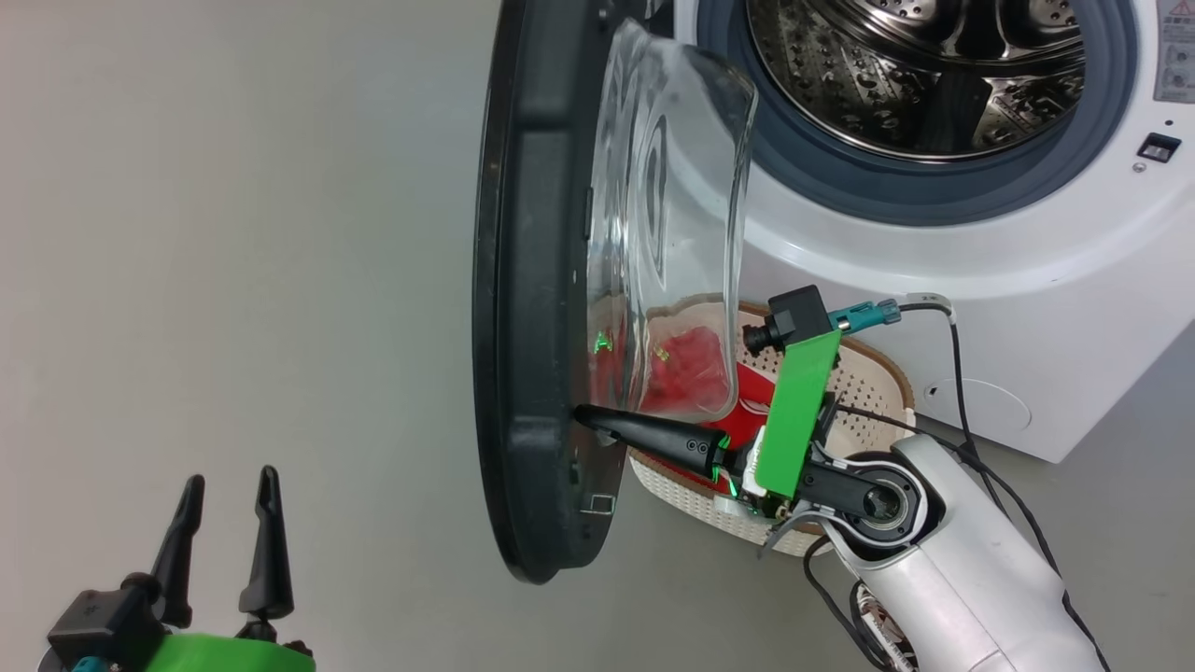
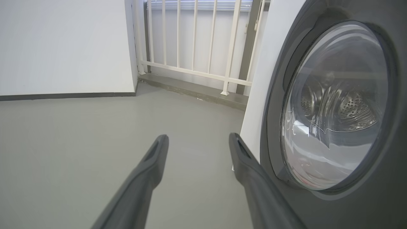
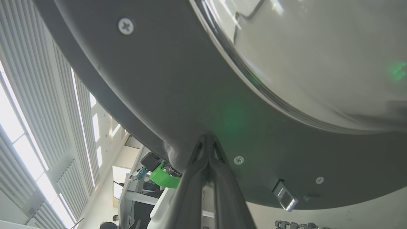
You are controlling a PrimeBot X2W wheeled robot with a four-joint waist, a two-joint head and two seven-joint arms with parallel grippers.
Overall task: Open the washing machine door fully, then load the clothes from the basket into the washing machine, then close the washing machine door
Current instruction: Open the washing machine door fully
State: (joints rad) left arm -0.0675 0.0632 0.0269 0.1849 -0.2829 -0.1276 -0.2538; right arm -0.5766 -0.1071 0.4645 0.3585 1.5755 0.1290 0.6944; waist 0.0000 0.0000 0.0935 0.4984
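Observation:
The washing machine door (image 1: 523, 280) stands swung out, edge-on, its clear glass bowl (image 1: 672, 215) facing the washing machine (image 1: 980, 271) and its bare steel drum (image 1: 915, 65). Under the door sits the basket (image 1: 873, 383) with the red clothes (image 1: 691, 373) in it, partly seen through the glass. My right gripper (image 1: 583, 415) is shut, its tips pressed against the inner side of the door's black rim (image 3: 190, 95) low down, just below the glass (image 3: 318, 63). My left gripper (image 1: 231, 481) is open at the lower left, on the door's outer side (image 2: 334, 105), holding nothing.
Grey floor (image 1: 233, 233) spreads to the left of the door. A white railing (image 2: 190, 47) and a white wall (image 2: 63, 47) stand beyond it. The door's latch (image 3: 284, 198) sticks out near my right fingertips. A black cable (image 1: 962, 373) loops from my right wrist past the basket.

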